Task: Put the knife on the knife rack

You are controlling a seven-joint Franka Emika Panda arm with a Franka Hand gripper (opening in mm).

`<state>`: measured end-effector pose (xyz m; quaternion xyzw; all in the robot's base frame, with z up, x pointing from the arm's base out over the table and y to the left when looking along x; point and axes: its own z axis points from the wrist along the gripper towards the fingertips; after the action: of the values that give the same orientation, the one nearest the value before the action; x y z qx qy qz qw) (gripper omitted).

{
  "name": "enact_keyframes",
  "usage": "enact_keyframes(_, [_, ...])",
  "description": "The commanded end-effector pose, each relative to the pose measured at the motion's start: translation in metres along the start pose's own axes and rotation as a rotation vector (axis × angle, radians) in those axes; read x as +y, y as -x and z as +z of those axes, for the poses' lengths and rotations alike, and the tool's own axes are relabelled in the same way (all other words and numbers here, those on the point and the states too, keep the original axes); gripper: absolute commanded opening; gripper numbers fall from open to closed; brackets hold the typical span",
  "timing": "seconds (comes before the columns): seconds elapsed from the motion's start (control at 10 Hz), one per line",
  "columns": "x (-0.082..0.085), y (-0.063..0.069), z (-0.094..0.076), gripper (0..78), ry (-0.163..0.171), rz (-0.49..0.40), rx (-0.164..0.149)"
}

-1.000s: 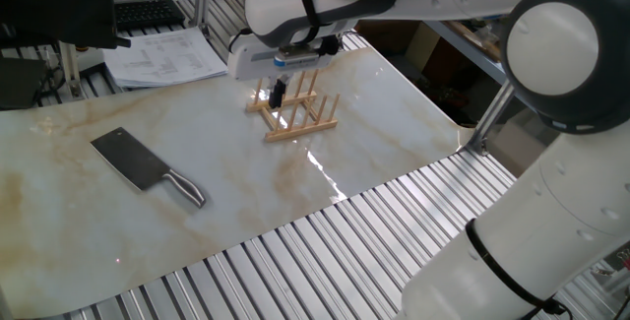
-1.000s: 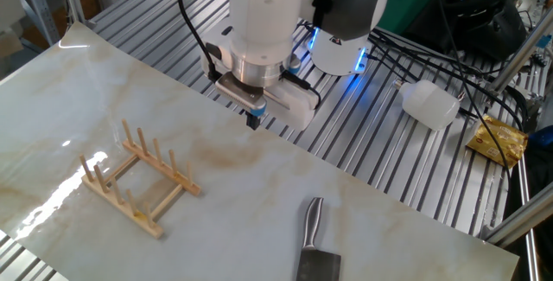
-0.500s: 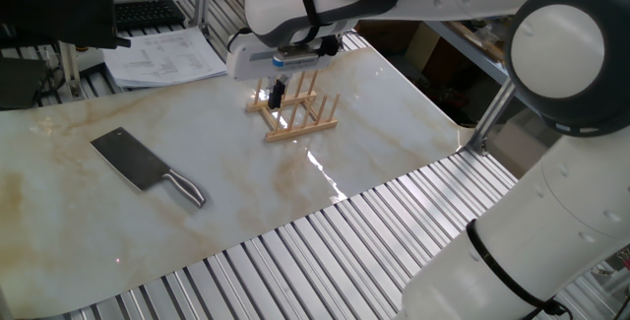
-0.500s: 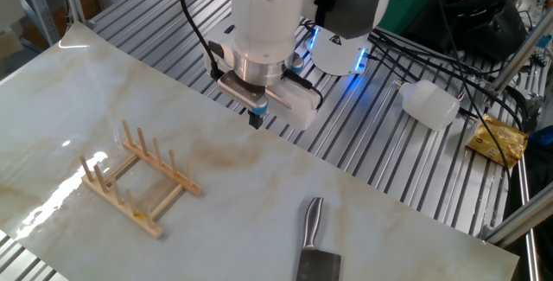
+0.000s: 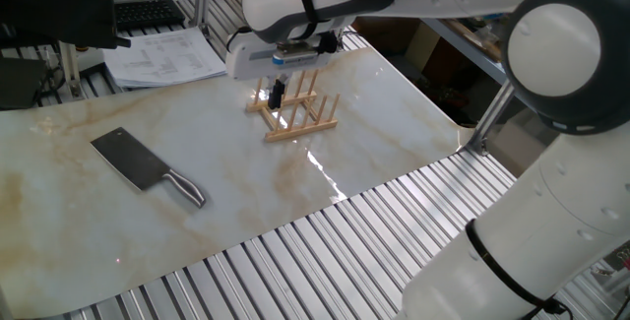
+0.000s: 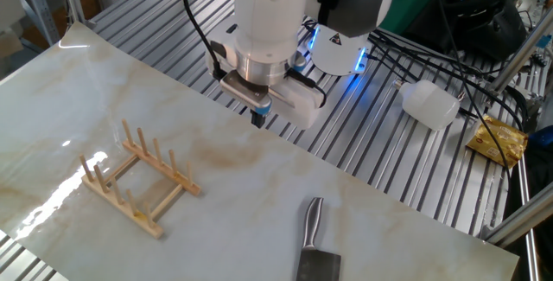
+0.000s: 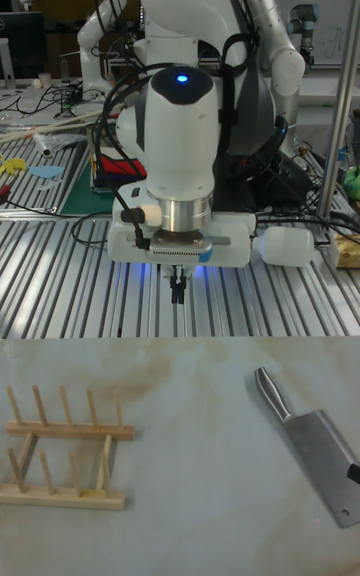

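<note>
Tall fixed view: gripper point(image 7: 177, 293), fingers pressed together and empty, hangs above the table's far edge; the knife point(image 7: 310, 447) lies flat at its 4 o'clock, handle nearest, long axis toward 5 o'clock, well apart from the knife rack point(image 7: 63, 450).

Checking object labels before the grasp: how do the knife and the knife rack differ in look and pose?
Material: the knife is metal, with a dark grey blade and shiny silver handle; the knife rack is light wood.
Shape: the knife is one broad solid slab; the knife rack is an open frame of thin pegs on rails.
Pose: the knife lies flat; the knife rack's pegs stand upright.
Shared: both rest on the marble-patterned tabletop, apart, neither held by the gripper.
</note>
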<state>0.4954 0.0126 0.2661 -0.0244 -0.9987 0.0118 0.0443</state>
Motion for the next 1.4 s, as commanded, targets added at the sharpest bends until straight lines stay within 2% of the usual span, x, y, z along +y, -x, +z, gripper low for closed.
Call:
enact_keyframes(0.1, [0.0000, 0.0005, -0.0011, 0.0, -0.003, -0.058, -0.013])
enact_keyframes(0.2, [0.0000, 0.0005, -0.0011, 0.0, 0.000, -0.089, -0.046])
enact_keyframes(0.3, [0.0000, 0.0005, -0.0011, 0.0, -0.010, -0.116, -0.068])
enact_keyframes(0.5, [0.0000, 0.0005, -0.0011, 0.0, -0.012, -0.139, -0.068])
enact_keyframes(1.4, [0.0000, 0.0005, -0.0011, 0.0, -0.014, -0.118, -0.063])
